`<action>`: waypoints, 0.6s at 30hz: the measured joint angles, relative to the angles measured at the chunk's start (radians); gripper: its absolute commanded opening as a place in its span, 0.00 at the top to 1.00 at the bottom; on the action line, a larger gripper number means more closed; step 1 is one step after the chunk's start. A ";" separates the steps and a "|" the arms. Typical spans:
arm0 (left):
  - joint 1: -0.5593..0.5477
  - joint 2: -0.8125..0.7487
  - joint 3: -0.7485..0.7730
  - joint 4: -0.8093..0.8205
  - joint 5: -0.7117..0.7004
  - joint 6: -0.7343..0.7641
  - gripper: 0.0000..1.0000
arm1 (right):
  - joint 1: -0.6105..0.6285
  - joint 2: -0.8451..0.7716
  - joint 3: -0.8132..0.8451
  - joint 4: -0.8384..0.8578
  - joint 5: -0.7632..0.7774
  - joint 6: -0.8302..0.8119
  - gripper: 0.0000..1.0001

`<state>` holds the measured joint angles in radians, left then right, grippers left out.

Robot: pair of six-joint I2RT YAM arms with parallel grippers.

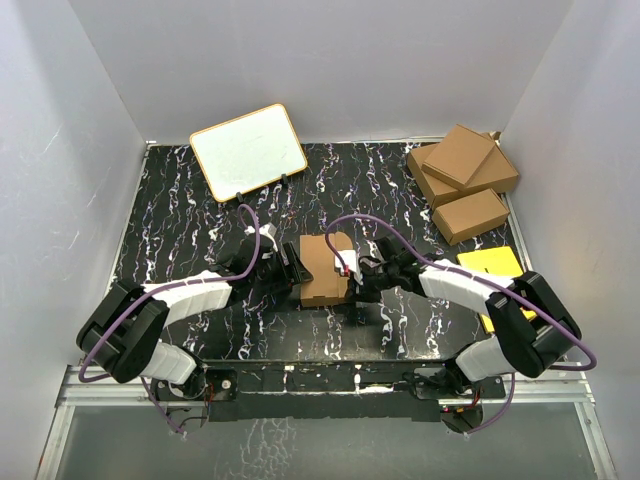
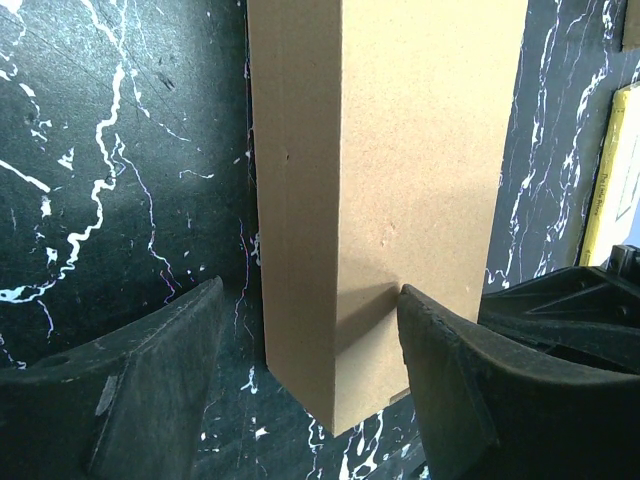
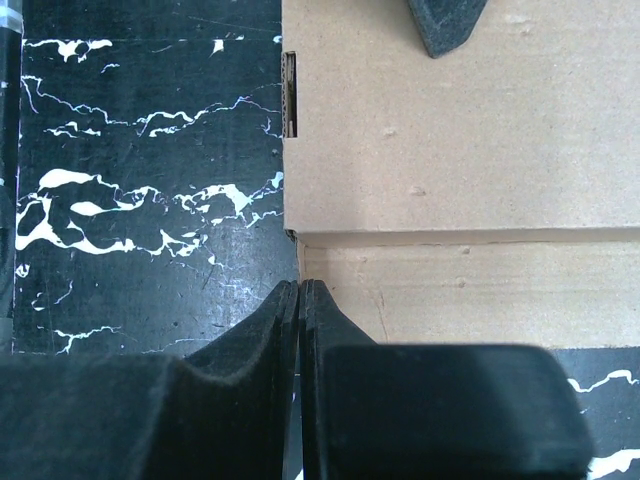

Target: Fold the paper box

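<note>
The paper box [image 1: 325,268] is a small plain brown carton lying on the black marbled table between both arms. My left gripper [image 1: 290,268] is open and straddles one end of the paper box [image 2: 400,150]. Its right finger [image 2: 440,350] touches the box's broad face, and its left finger [image 2: 170,350] stands apart from the narrow side. My right gripper [image 1: 358,272] is shut, its fingertips [image 3: 300,285] pressed together at the corner of the paper box [image 3: 450,140], low on its side wall. Nothing shows between them. The left gripper's fingertip [image 3: 445,25] rests on the box's top face.
A wood-framed whiteboard [image 1: 248,150] leans at the back left. Three larger brown cartons [image 1: 462,180] are stacked at the back right. A yellow sheet [image 1: 492,265] lies beside the right arm, and its edge [image 2: 615,180] shows in the left wrist view. White walls enclose the table.
</note>
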<state>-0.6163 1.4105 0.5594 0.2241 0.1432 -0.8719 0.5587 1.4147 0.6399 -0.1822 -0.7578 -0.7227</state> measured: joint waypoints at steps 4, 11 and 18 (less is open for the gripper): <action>0.003 0.000 0.000 0.000 0.003 0.000 0.34 | -0.007 0.002 0.006 -0.006 -0.002 0.016 0.92; 0.006 0.002 0.000 0.003 0.006 -0.002 0.34 | -0.020 0.002 0.006 -0.008 -0.017 0.022 0.92; 0.010 0.008 0.000 0.008 0.022 -0.002 0.35 | -0.021 0.002 0.006 -0.014 -0.032 0.022 0.92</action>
<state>-0.6064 1.4185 0.5594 0.2325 0.1650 -0.8738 0.5373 1.4162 0.6460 -0.1959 -0.7895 -0.7010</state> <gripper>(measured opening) 0.661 0.088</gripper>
